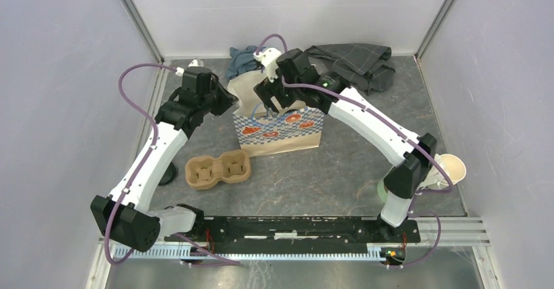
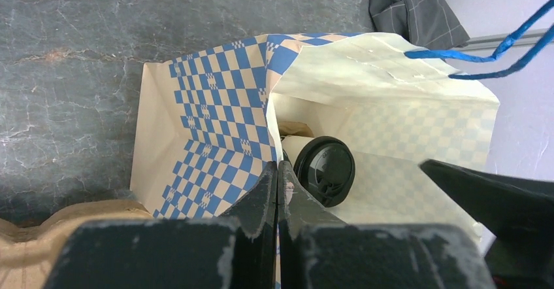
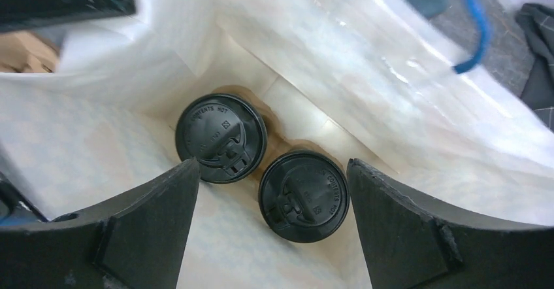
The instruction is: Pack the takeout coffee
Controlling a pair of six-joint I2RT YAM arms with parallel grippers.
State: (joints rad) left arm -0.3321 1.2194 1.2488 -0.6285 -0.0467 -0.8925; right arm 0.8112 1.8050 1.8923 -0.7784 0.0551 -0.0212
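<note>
Coffee cup in bag | under right gripper, jaws apart

takeout coffees side by side in bag | cup carrier left-front of bag

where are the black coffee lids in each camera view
top external: not in it; the right arm covers the mouth of the paper bag
left wrist: one black lid just right of centre, inside the bag
right wrist: two, one left of centre, one lower centre, on the bag's floor
shared landmark: the paper bag, checked outside, pale inside
</note>
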